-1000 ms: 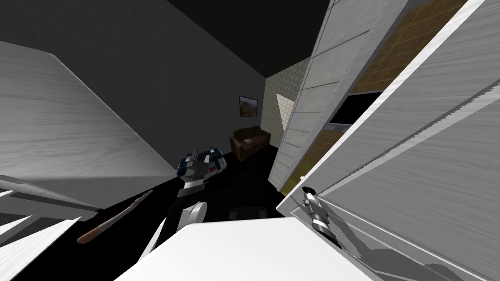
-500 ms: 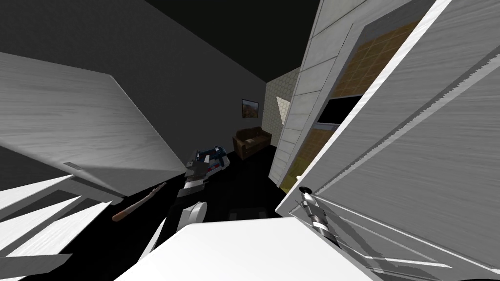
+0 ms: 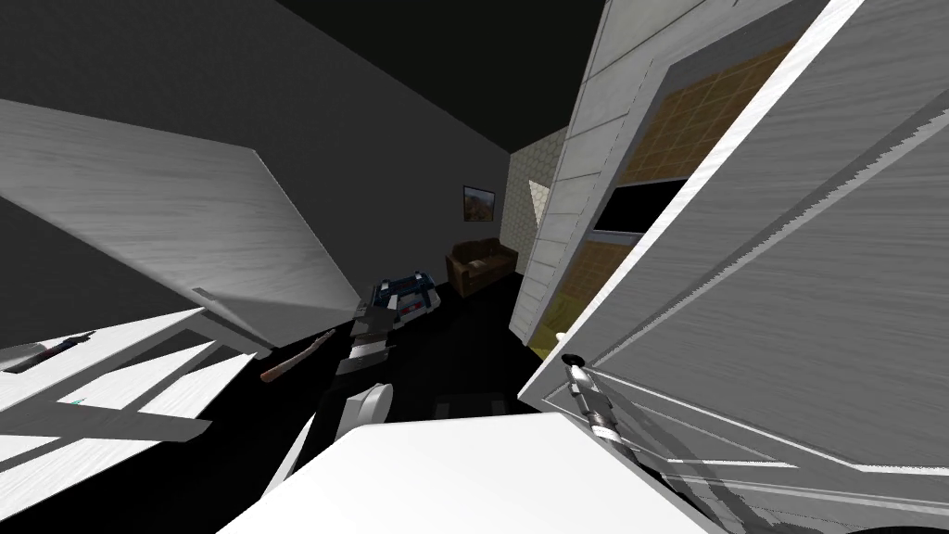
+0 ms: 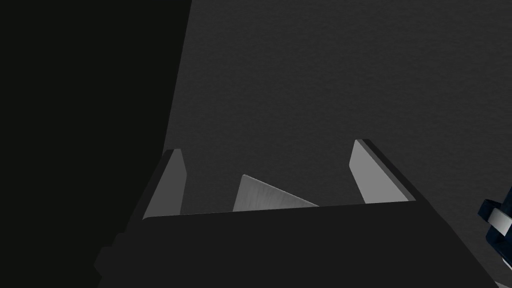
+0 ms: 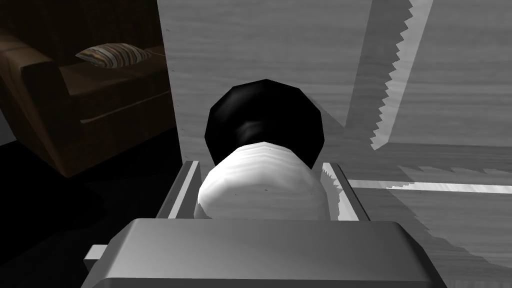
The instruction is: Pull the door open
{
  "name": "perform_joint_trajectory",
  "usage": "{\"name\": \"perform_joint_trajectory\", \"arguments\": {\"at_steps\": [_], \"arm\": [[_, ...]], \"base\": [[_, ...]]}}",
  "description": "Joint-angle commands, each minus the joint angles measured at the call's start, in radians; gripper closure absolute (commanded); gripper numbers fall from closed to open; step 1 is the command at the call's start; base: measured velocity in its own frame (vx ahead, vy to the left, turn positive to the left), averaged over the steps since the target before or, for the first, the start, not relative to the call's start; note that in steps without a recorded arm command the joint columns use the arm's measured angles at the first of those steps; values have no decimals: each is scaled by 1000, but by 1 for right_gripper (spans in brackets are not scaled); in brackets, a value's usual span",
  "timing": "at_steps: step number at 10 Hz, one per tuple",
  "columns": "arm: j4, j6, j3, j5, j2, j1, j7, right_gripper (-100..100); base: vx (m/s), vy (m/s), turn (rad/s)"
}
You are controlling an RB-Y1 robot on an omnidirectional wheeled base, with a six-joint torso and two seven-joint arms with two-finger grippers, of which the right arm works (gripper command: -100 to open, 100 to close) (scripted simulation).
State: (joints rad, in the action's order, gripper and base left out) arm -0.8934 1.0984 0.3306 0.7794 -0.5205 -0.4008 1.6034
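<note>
the right gripper (image 5: 260, 171) is closed on the door's white knob (image 5: 260, 192), one blade pressed to each side, with the black rosette (image 5: 264, 117) just beyond the fingertips. the door (image 3: 788, 278), a pale grey wood-grain leaf with raised panels, stands at the robot's right, swung off its frame (image 3: 579, 185). in the gap between them a tan tiled wall and a black area show. the step in hand looks like the pull itself, with the door partly open. the next move likely calls for drawing the knob back along the leaf's arc while holding the clamp firm, since a straight tug could slip off the rounded knob. the left gripper (image 4: 267, 147) hangs out front with its fingers wide apart, holding nothing.
</note>
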Motion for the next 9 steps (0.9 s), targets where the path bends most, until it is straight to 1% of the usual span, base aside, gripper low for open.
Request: {"name": "perform_joint_trajectory", "arguments": {"at_steps": [1,2,3,4,5,9], "arm": [[0,21,24,-19,-10,-9,10,100],[-5,29,37,-29,-15,-13,15,100],[9,28,32,-26,-9,-4,17,100],[4,42,56,-44,-14,-13,23,100],[3,46,61,-48,-17,-14,24,100],[-8,81,108,-87,-37,-28,38,100]], "base": [[-285,4,64],[-266,0,39],[-116,4,10],[-154,-35,58],[-196,-46,49],[-191,-37,43]]}}
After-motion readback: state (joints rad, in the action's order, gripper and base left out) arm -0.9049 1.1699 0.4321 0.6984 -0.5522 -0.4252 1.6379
